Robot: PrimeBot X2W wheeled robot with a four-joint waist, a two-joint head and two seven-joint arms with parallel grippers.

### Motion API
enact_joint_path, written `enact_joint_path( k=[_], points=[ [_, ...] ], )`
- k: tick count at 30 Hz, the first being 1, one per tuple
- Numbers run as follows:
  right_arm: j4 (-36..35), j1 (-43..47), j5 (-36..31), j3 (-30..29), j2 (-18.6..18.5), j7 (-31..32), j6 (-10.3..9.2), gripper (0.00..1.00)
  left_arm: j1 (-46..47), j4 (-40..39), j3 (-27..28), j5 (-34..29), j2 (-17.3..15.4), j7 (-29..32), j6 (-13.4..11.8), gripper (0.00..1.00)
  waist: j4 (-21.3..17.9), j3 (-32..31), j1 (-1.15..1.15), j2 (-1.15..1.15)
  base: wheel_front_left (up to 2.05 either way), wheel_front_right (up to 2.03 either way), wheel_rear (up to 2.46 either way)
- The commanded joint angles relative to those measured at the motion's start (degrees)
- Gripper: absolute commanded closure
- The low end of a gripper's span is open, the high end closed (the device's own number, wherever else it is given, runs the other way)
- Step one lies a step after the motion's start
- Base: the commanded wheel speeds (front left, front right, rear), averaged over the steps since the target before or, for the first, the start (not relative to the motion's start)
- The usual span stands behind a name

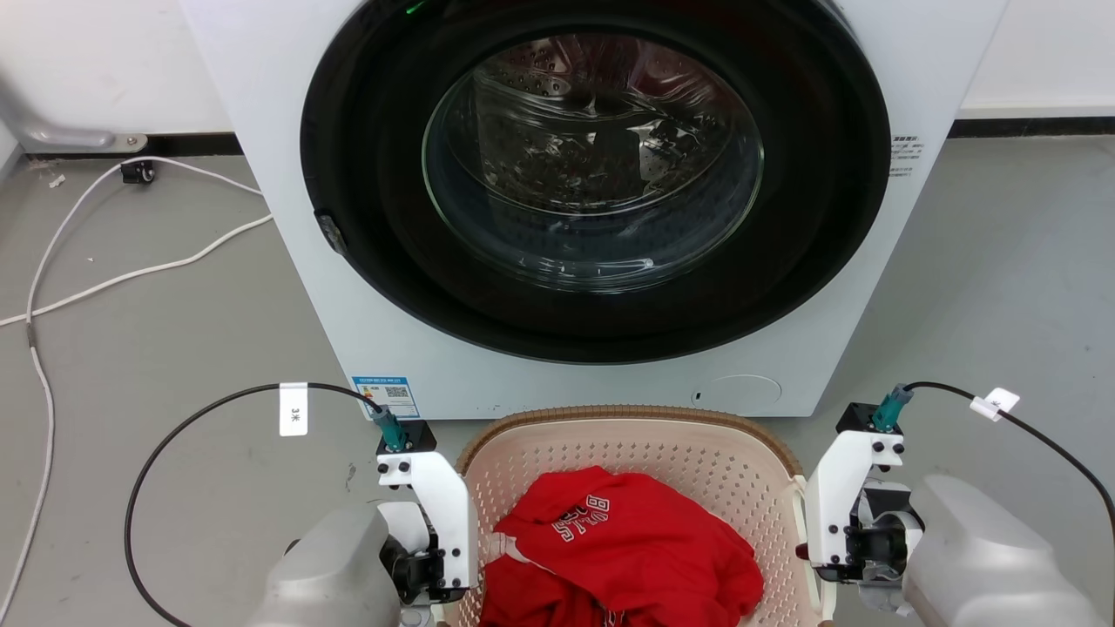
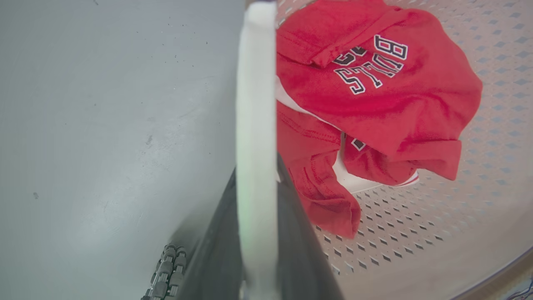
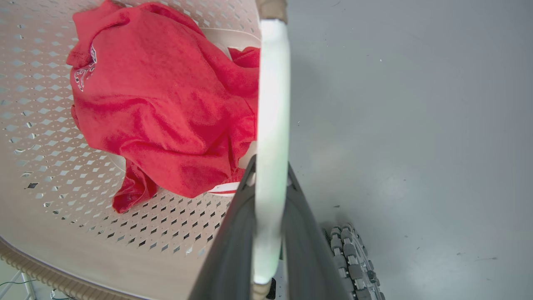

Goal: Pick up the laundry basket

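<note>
The laundry basket is pale pink-beige and perforated, with a brown woven-look rim. It stands at the bottom centre of the head view, just in front of the washing machine, and holds a red garment with white lettering. In the left wrist view my left gripper is shut on the basket's white left handle, one dark finger on each side of it. My right gripper is shut the same way on the white right handle. In the head view both white wrist brackets flank the basket and the fingers are hidden.
A white front-loading washing machine with its dark round glass door shut rises right behind the basket. White cables trail over the grey floor at the left. Grey roller wheels of my base sit close beside the basket.
</note>
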State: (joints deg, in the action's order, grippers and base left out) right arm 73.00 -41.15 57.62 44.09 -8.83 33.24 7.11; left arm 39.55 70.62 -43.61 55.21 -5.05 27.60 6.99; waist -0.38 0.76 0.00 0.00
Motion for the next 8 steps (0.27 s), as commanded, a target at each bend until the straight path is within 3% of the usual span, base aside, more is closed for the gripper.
enact_joint_path(
  k=[1,8],
  points=[
    [-0.8,-0.6,0.6,0.2,2.1,-0.2,0.69,1.00,-0.2,-1.3,-0.1,0.7,2.1,-0.3,0.9,1.00,0.0,0.0,0.00,0.00,0.00,0.00,0.00],
    [-0.6,-0.6,0.8,0.3,2.2,-0.4,0.69,1.00,-0.5,-1.4,-0.8,1.4,1.9,-0.6,0.9,1.00,-0.1,0.0,0.00,0.00,0.00,0.00,0.00]
  ],
)
